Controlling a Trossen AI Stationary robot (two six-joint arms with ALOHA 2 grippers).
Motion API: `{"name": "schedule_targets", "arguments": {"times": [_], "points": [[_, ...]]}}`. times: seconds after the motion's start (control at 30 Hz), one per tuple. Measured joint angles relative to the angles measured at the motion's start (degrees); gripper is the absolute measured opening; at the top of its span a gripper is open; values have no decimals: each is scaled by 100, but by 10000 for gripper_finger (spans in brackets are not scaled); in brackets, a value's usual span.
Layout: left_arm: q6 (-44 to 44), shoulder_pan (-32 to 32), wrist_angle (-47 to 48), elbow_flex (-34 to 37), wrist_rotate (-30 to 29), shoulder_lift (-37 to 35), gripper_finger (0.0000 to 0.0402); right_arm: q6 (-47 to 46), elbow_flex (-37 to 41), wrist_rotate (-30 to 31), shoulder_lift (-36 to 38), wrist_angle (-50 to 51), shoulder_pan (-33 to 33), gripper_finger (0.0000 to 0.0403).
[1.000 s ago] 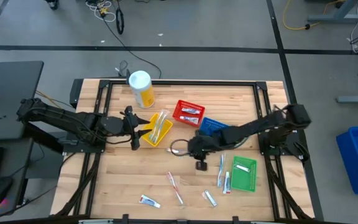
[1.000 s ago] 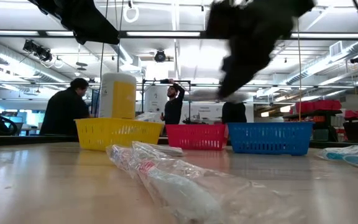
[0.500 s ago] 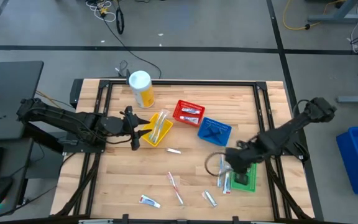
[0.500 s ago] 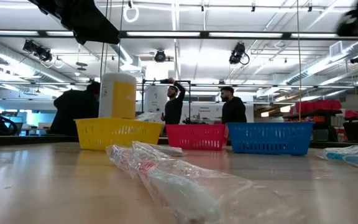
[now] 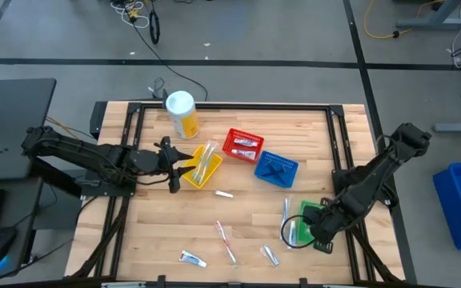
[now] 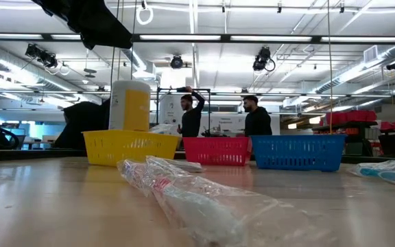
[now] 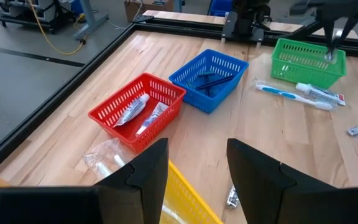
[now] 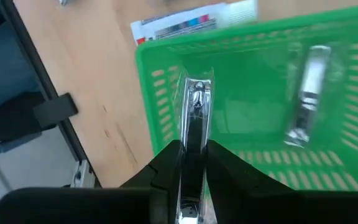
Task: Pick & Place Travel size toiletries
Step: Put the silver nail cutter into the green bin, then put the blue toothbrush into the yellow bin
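right gripper [image 8: 193,163] swung from table centre, past blue basket [image 5: 276,169], to green basket [image 5: 314,223] within last second; chrome nail clipper [image 8: 194,118] pinched between closed fingers, held over basket interior. second clipper [image 8: 308,93] already lies inside. release judged next. left gripper [image 7: 197,163] parked spread, empty, at yellow basket [image 5: 199,171].

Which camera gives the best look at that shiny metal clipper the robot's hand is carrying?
The right wrist view: the nail clipper fills it, pinched in the right hand above the green basket. In the high view the arm hides it; the low and left wrist views don't show it clearly.
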State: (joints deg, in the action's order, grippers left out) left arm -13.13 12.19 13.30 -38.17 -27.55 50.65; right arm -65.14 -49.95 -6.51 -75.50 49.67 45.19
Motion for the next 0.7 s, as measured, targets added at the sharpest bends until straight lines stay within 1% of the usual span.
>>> {"name": "schedule_targets", "arguments": {"times": [0.13,0.23,0.33,0.57,0.7], "points": [[0,0,-76,0,-2,0,171,-104,455,59,0,-394,-7,75],[0,0,-90,0,-1,0,171,-397,646,190,0,-392,-15,75],[-17,0,-90,0,0,0,171,-377,707,190,-2,-364,-13,81],[-20,0,-88,0,17,0,171,-291,707,191,-2,-361,-15,124],[-20,0,-88,0,19,0,171,166,707,193,-2,-391,-63,148]]}}
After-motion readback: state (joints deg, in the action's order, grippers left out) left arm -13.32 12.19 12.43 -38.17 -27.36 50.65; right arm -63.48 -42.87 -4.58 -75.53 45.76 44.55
